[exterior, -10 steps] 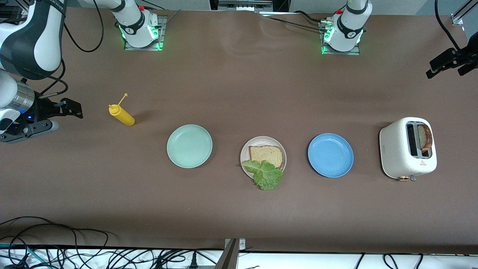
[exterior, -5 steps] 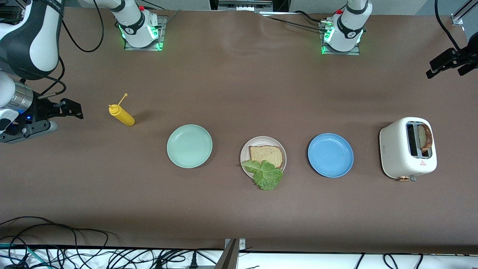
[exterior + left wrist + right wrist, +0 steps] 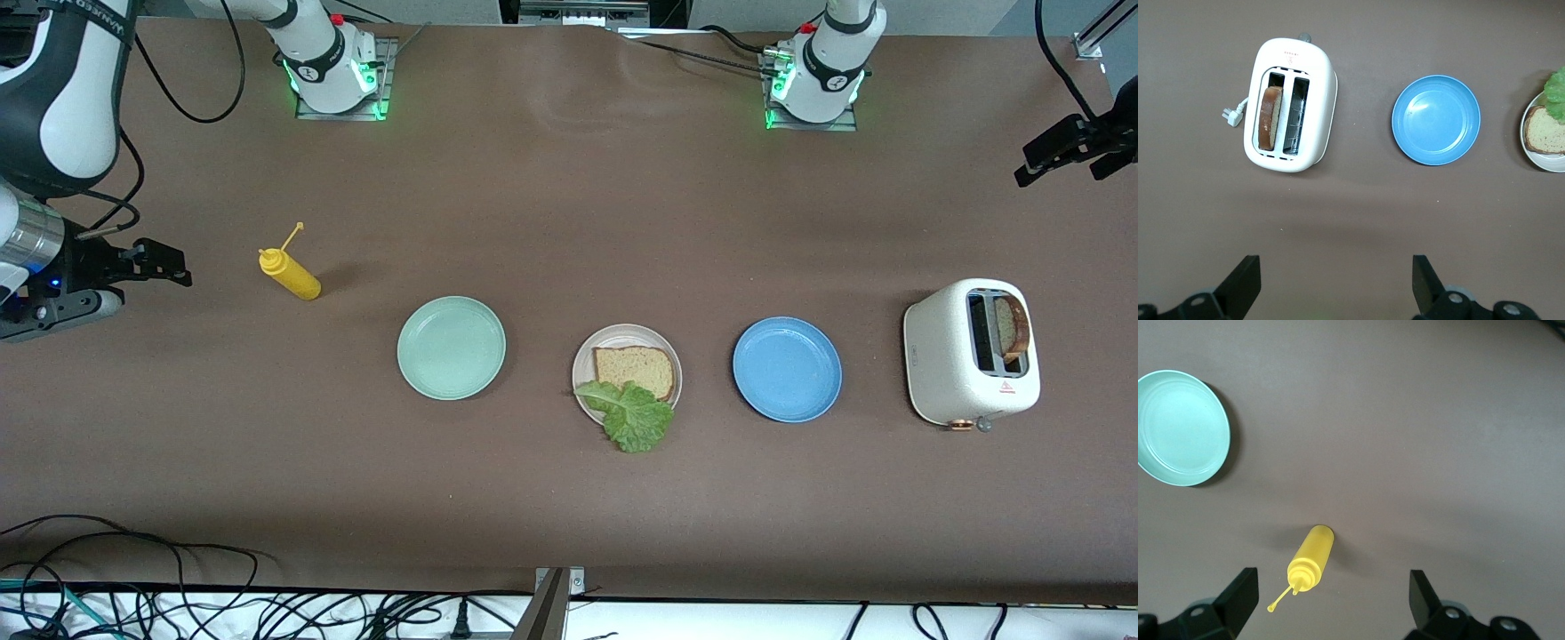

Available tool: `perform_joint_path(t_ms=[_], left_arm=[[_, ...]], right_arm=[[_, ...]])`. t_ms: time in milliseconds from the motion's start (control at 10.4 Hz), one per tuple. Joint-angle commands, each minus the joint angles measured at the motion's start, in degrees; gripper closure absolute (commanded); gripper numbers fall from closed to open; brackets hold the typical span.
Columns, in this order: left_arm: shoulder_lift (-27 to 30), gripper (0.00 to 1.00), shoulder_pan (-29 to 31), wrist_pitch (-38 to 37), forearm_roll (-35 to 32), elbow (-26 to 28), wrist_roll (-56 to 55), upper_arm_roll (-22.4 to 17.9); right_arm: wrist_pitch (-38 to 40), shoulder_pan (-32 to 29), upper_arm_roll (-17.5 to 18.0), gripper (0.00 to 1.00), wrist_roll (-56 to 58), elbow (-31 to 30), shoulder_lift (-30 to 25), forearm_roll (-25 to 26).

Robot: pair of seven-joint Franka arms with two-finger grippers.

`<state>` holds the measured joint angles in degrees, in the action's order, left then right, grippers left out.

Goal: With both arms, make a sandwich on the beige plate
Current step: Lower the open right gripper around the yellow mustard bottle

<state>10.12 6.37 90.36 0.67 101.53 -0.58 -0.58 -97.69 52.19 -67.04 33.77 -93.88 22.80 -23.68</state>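
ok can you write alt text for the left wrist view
Looking down on a brown table: a white toaster with one bread slice standing in a slot, a blue plate beside it, and at the frame's edge a beige plate with bread and lettuce. The left gripper hangs open over bare table, holding nothing.

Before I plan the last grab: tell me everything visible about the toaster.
The toaster is a matte off-white, rounded box with two top slots, standing upright at the left arm's end of the table, beside the blue plate. One bread slice stands in a slot; the other is empty. Its plug lies loose on the table. Nothing grips it.
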Motion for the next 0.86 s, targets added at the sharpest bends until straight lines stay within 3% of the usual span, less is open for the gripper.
perform_joint_path(t_ms=[0, 287, 383, 575, 767], left_arm=[[-0.72, 0.0, 0.4, -1.32, -1.82, -1.78, 0.05, 0.49], [-0.72, 0.0, 0.4, -1.32, -1.82, -1.78, 0.05, 0.49], [-0.72, 0.0, 0.4, -1.23, -1.82, -1.86, 0.05, 0.49], [-0.72, 0.0, 0.4, -1.23, -1.82, -1.86, 0.05, 0.49], [-0.63, 0.0, 0.4, -1.41, -1.82, -1.78, -0.13, 0.67]], right_arm=[[-0.75, -2.34, -0.11, 0.0, 3.04, -2.27, -0.65, -5.03], [-0.66, -6.9, 0.68, 0.0, 11.54, -6.31, -0.3, -14.52], [-0.31, -10.84, 3.9, 0.0, 15.5, -6.67, 0.22, -17.07], [-0.05, -22.08, 14.35, 0.0, 27.69, -7.19, 0.32, -21.29], [-0.31, -23.53, 15.36, 0.0, 40.17, -11.91, 0.67, -27.78]])
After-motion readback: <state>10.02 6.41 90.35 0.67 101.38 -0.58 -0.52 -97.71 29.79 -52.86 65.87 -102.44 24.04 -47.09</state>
